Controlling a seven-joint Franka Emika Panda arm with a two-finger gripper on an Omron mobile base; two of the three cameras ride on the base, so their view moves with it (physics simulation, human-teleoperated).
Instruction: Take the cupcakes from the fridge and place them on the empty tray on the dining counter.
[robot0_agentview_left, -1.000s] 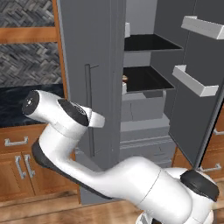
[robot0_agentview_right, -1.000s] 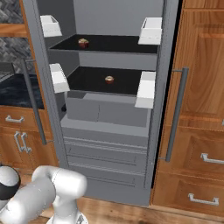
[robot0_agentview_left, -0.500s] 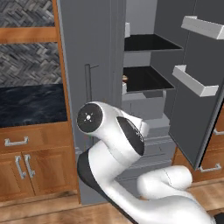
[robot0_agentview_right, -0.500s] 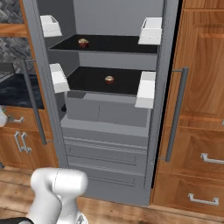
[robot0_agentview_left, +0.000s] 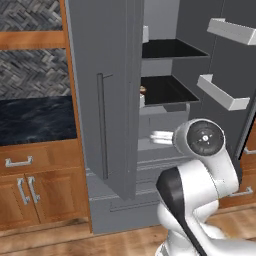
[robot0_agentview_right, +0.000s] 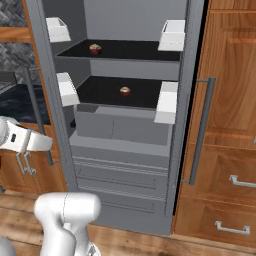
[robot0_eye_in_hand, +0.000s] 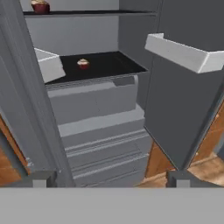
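Fridge (robot0_agentview_right: 125, 130) doors open. One cupcake (robot0_agentview_right: 95, 49) on upper shelf, other cupcake (robot0_agentview_right: 125, 91) on lower shelf. Tool (robot0_eye_in_hand: 109, 178) wide open, empty, facing fridge interior.

A second ago my arm stretched off to the left in front of the wooden cabinets; since then I have swung it round toward the open fridge (robot0_agentview_right: 125, 135). In the left base view my elbow joint now sits before the fridge's lower drawers (robot0_agentview_left: 125, 200) rather than by the cabinets. In the right base view my gripper has come in at the left edge, beside the left door. My end effector (robot0_eye_in_hand: 111, 177) has spread a little wider, and both cupcakes (robot0_eye_in_hand: 83, 64) lie ahead of it.
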